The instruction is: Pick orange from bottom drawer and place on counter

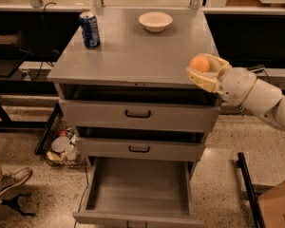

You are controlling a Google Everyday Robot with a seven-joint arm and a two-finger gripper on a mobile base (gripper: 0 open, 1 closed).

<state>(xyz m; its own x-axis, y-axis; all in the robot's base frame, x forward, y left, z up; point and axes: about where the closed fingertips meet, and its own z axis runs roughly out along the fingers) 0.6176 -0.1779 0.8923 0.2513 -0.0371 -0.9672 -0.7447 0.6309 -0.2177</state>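
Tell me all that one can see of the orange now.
The orange is small, round, plain and smooth-looking. The gripper, at the front right corner of the counter, holds it between tan fingers, which hide its lower part. It seems not to touch the counter.

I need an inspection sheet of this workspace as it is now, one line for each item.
Surface: the counter is grey and flat.
Job's things: the orange is held at the counter's right front corner, not yet set down; the bottom drawer stands open, nothing seen inside.
Clutter: blue can back left, white bowl back centre, both on the counter.
Grippers: the gripper is shut on the orange, at counter height.
Cables: dark cable right of the gripper.
Surroundings: shoe and basket of rubbish left, cardboard box lower right.
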